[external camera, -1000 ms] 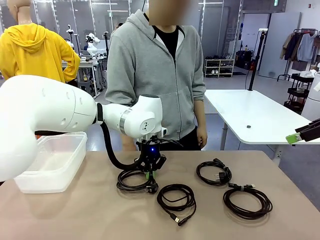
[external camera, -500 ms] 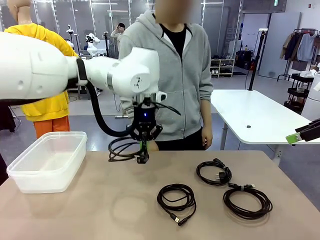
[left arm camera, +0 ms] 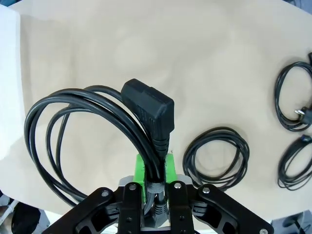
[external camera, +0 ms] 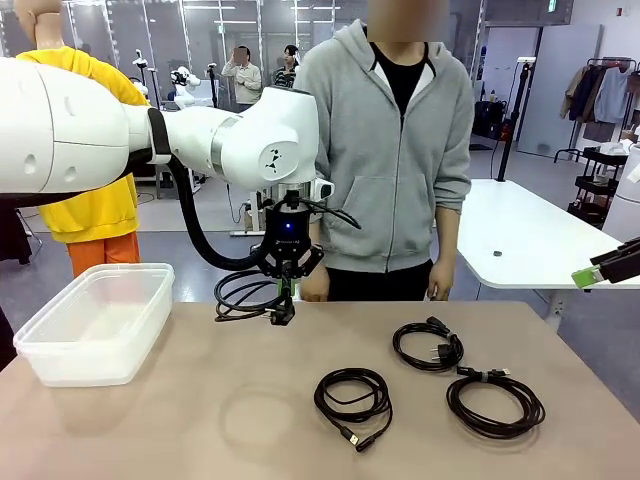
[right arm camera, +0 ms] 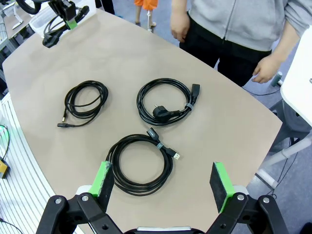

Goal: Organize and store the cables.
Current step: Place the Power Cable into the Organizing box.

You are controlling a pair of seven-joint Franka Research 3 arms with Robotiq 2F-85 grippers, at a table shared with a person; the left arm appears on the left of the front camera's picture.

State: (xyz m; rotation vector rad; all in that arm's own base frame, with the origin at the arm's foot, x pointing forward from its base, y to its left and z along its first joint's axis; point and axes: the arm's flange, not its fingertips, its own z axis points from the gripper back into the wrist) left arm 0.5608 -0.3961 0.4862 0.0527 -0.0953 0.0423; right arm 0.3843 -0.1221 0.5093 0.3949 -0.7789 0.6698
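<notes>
- Held cable (left arm camera: pixel 146 105): the stretch pinched between the green pads of the left gripper (left arm camera: pixel 155 169) is covered by them. The lower loop is hidden behind the black linkage.
- Plug cable (left arm camera: pixel 278 95) and neighbouring cable (left arm camera: pixel 282 168): both are cut off by the right edge.
- Container (left arm camera: pixel 7 73): cut off by the left edge and blurred to white.
- Right gripper (external camera: pixel 603 267): cut off by the right edge beyond the finger ends.
- Nearest cable (external camera: pixel 350 437): the connector type is too small to be identified.

Bright, even overhead lighting is washing the table (external camera: pixel 150 440), leaving only faint, soft shadows beneath the cables (external camera: pixel 352 374). Both wrist views are bowing the table's edges outward; detail is reading crisp.
</notes>
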